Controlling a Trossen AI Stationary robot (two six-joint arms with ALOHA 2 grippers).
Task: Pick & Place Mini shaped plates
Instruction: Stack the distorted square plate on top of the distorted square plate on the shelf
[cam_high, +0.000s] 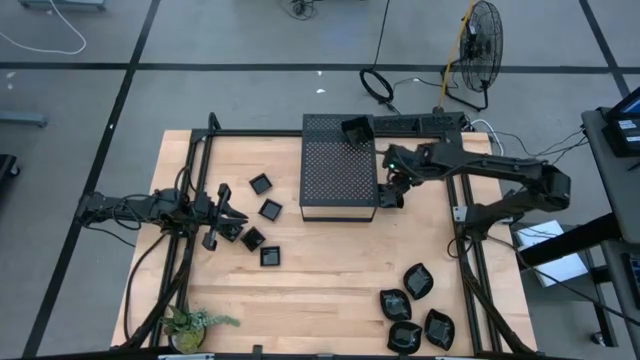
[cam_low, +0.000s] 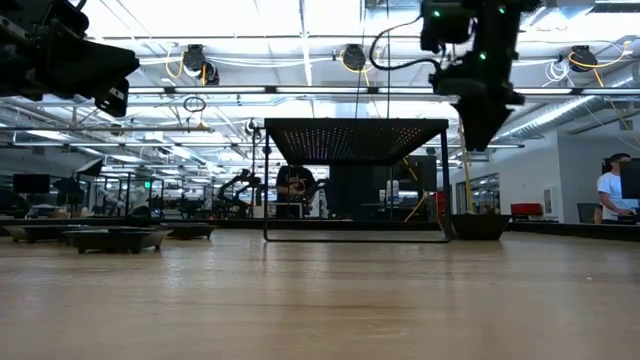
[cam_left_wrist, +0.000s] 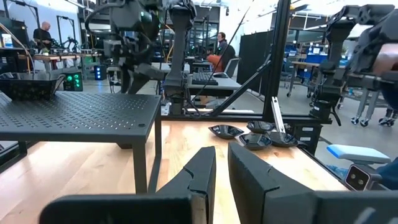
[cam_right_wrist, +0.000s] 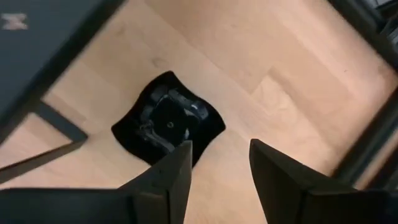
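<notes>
A small black square plate with wavy edges lies flat on the wooden table beside the right side of the perforated box. My right gripper hangs above this plate, slanting down, open and clear of it. Another plate sits on the box top at its far edge. Several square plates lie at the table's left, several leaf-shaped ones at the near right. My left gripper waits level at the left, fingers nearly together with nothing between them.
The box stands on thin legs with room beneath. A black frame runs along the table's edges. A small green plant stands at the near left corner. Bare wood lies between the plate groups.
</notes>
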